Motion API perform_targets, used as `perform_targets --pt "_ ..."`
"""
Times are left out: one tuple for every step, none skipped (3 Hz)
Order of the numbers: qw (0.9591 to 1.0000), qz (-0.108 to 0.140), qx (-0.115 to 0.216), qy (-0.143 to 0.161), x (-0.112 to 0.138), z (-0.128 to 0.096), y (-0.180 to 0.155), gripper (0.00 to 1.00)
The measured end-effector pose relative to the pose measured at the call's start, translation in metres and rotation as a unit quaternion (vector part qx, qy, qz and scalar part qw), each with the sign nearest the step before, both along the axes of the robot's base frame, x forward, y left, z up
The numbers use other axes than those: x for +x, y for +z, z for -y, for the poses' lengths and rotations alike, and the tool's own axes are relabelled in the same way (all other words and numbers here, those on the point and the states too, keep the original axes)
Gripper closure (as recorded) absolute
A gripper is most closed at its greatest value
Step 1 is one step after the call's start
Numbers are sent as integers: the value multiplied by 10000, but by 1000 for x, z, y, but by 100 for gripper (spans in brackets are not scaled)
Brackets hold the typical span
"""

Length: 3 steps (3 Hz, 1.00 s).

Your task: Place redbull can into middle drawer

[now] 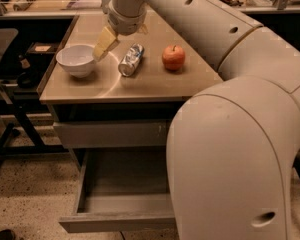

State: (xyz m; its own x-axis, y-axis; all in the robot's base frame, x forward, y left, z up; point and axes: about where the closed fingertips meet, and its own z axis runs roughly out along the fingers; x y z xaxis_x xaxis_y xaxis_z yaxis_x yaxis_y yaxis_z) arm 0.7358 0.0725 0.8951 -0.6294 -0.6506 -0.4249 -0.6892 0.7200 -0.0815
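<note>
1. The gripper hangs over the back of the table. Its jaws are spread wide and hold nothing.
2. One yellowish finger slants down beside the bowl's rim; whether it touches the rim cannot be told.
3. One redbull can lies on its side on the tabletop, just in front of the gripper and right of that finger, not gripped.
4. One white bowl sits to the gripper's left.
5. One red apple stands to its right, beyond the can.
6. One middle drawer is pulled out well below the gripper.
7. One shut drawer front lies between them.
</note>
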Motion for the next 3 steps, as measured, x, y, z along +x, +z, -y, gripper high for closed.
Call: perform_targets --pt "9999 -59 114 -72 4 3 -3 0" --pt "9987 -228 309 -329 13 13 -15 0" --pt "9972 -359 365 -543 20 19 -25 0"
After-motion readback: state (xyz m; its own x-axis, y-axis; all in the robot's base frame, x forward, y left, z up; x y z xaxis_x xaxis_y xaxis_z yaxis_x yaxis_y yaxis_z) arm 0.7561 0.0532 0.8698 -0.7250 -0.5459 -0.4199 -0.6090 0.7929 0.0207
